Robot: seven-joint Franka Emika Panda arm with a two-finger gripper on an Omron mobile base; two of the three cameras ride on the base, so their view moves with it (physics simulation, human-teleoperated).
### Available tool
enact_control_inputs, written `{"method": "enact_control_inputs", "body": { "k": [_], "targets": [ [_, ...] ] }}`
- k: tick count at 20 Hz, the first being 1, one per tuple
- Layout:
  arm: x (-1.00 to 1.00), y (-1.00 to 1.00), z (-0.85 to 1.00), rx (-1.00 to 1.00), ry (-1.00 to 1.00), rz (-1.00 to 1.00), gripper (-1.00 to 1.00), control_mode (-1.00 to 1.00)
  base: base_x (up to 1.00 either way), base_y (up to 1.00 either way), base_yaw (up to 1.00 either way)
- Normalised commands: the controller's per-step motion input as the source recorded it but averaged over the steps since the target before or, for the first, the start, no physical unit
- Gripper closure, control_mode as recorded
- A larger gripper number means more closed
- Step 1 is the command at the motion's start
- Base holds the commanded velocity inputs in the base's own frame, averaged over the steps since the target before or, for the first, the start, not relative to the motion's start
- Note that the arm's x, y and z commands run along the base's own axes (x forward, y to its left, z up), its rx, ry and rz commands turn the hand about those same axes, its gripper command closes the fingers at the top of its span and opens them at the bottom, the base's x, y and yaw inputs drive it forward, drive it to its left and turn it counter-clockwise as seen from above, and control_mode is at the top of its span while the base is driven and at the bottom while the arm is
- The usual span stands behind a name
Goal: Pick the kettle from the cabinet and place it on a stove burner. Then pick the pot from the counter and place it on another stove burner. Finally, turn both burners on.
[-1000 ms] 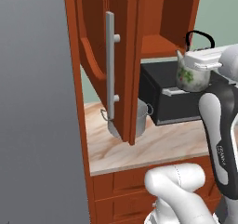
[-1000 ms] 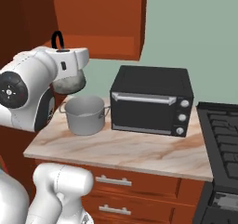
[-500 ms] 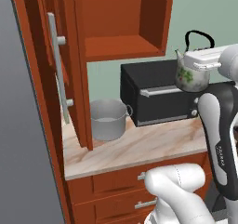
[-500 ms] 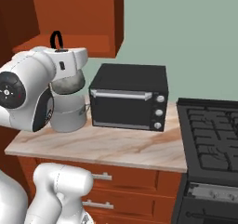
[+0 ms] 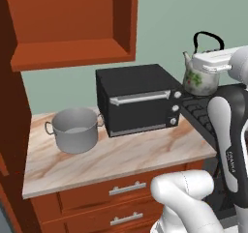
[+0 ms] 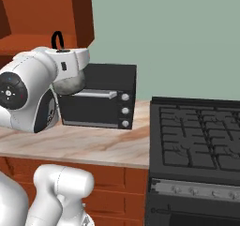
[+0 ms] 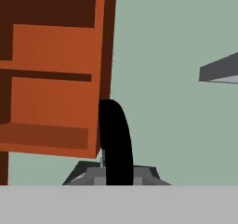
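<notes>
I have the end effector (image 5: 213, 63) clamped on the kettle (image 5: 199, 77), held in the air beside the toaster oven (image 5: 138, 99); the pot (image 5: 75, 129) sits on the surface (image 5: 121, 157).

We hold the kettle (image 5: 201, 78) up in the air at 2 o'clock. The pot (image 5: 75, 129) sits on the counter (image 5: 121, 157) at 9 o'clock, beside the black toaster oven (image 5: 138, 99).
</notes>
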Motion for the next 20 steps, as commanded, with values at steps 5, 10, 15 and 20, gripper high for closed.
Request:
{"method": "enact_control_inputs", "body": {
  "k": [5,10,15,20],
  "targets": [
    [0.00,0.00,0.00,0.00,0.00,0.00,1.00,1.00,-0.03,-0.64,-0.02],
    [0.00,0.00,0.00,0.00,0.00,0.00,1.00,1.00,-0.04,-0.61,0.00],
    [0.00,0.00,0.00,0.00,0.00,0.00,1.00,1.00,-0.25,-0.49,0.00],
    [0.00,0.00,0.00,0.00,0.00,0.00,1.00,1.00,-0.18,-0.51,0.00]
  ]
}}
